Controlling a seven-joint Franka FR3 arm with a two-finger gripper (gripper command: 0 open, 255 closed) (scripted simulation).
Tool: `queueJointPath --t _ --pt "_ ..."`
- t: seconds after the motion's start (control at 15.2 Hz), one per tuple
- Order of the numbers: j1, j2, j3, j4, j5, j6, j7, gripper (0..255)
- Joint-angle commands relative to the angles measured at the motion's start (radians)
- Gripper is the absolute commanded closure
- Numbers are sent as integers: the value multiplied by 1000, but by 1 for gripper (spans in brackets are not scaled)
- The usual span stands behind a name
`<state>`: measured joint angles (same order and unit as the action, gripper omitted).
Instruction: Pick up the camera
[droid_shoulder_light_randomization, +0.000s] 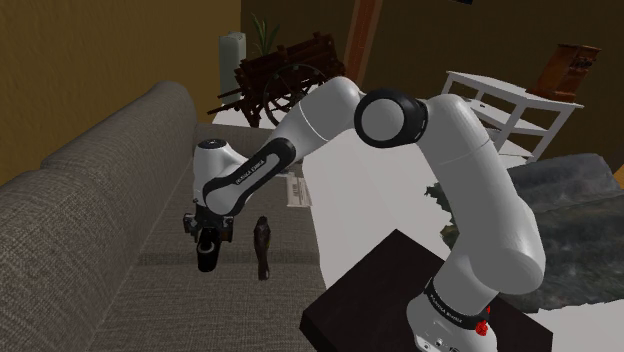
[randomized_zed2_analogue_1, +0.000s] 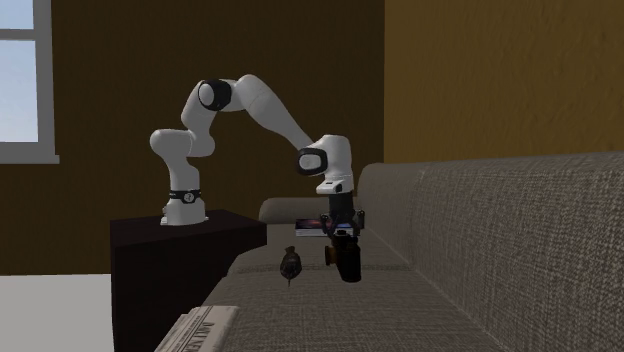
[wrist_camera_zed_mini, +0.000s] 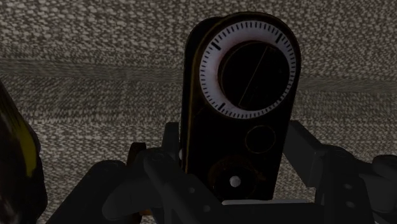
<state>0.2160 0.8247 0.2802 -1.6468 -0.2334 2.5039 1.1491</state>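
Observation:
The camera (wrist_camera_zed_mini: 242, 95) is a tall black body with a white-ringed round dial near its far end. My gripper (wrist_camera_zed_mini: 232, 184) is shut on it, the fingers (wrist_camera_zed_mini: 305, 153) clasping its lower part from both sides. In the shoulder view the gripper (droid_shoulder_light_randomization: 207, 238) points down over the grey sofa seat (droid_shoulder_light_randomization: 150, 280), and the camera (droid_shoulder_light_randomization: 207, 257) hangs from it just above the cushion. The second exterior view has the camera (randomized_zed2_analogue_1: 348, 262) upright under the gripper (randomized_zed2_analogue_1: 343, 243), apart from the seat.
A small dark object (droid_shoulder_light_randomization: 263, 246) lies on the seat close beside the camera. A flat book (droid_shoulder_light_randomization: 297, 190) rests farther along the sofa. The backrest (droid_shoulder_light_randomization: 90, 170) rises at the shoulder view's left. The black stand (droid_shoulder_light_randomization: 370, 290) is at the lower right. A folded newspaper (randomized_zed2_analogue_1: 200, 325) lies on the near seat edge.

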Motion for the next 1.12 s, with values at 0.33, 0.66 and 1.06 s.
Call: queueJointPath --t 0.33,0.66,1.06 --pt "0 2 -1 1 0 1 0 255" --pt "-9 -41 11 -15 9 -27 -4 255" --pt "-21 -101 26 -27 24 -73 -10 255"
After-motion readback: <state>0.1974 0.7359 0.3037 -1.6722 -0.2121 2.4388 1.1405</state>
